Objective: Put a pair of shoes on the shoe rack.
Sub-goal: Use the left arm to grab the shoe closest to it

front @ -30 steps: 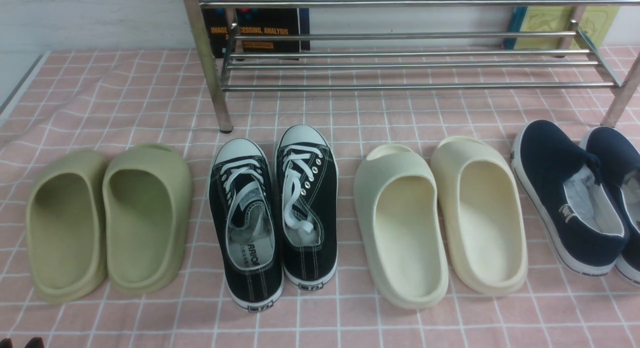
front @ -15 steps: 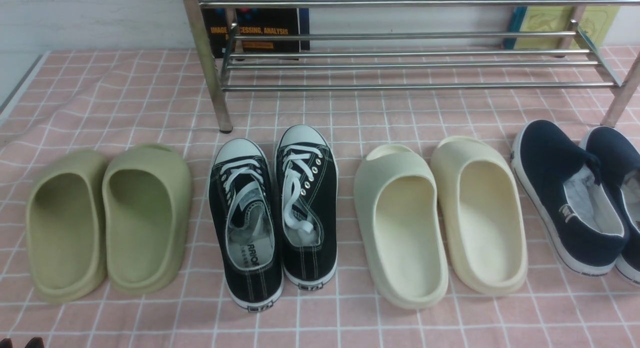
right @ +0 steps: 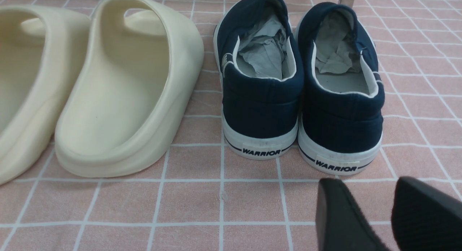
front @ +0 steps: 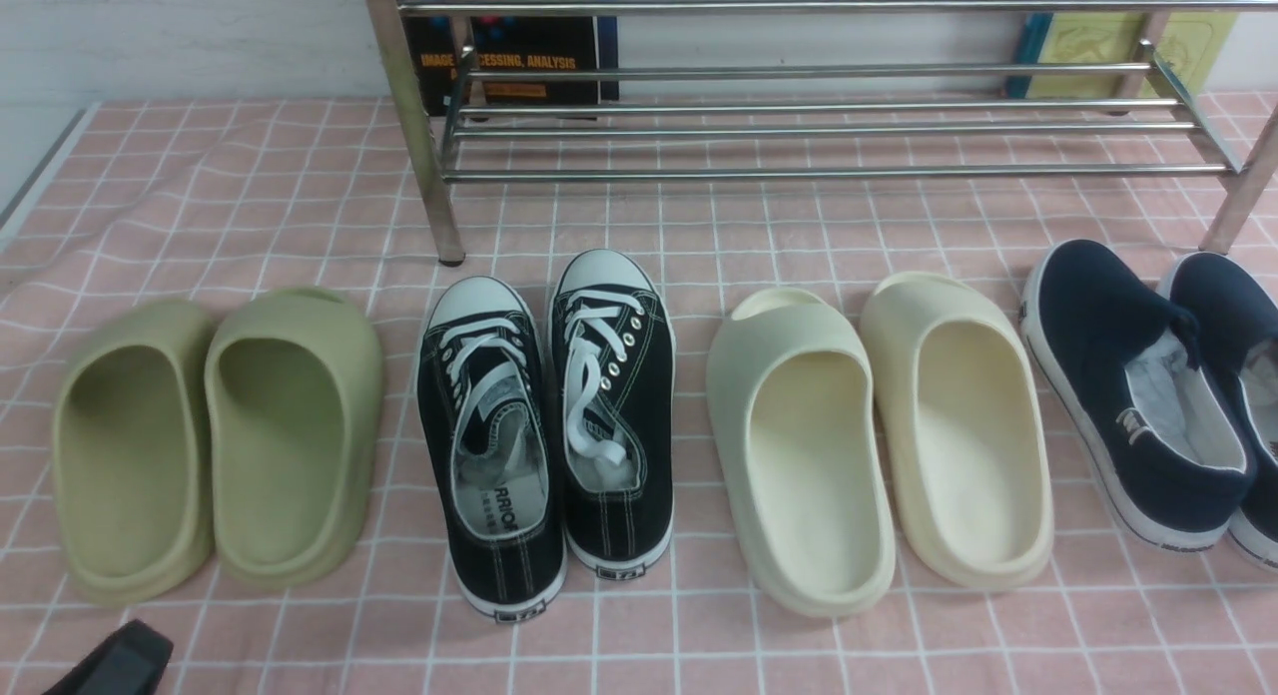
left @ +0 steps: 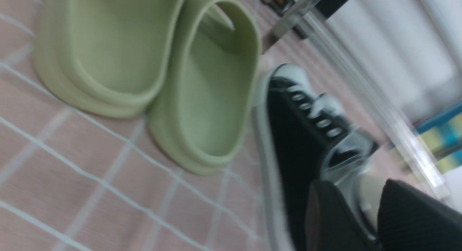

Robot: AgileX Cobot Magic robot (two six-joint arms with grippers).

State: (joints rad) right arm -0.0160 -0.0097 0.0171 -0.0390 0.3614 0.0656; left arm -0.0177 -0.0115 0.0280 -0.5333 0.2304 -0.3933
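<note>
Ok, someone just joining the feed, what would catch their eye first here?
Four pairs sit in a row on the pink checked cloth: olive slides, black sneakers, cream slides, navy slip-ons, left to right. Behind them stands the chrome shoe rack, no shoes on its visible bars; the open left gripper hovers at the near left corner.

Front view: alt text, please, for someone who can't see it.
Black sneakers sit on pink checked cloth before a chrome rack, between olive slides and cream slides, navy slip-ons far right. The left gripper shows at lower left.
</note>
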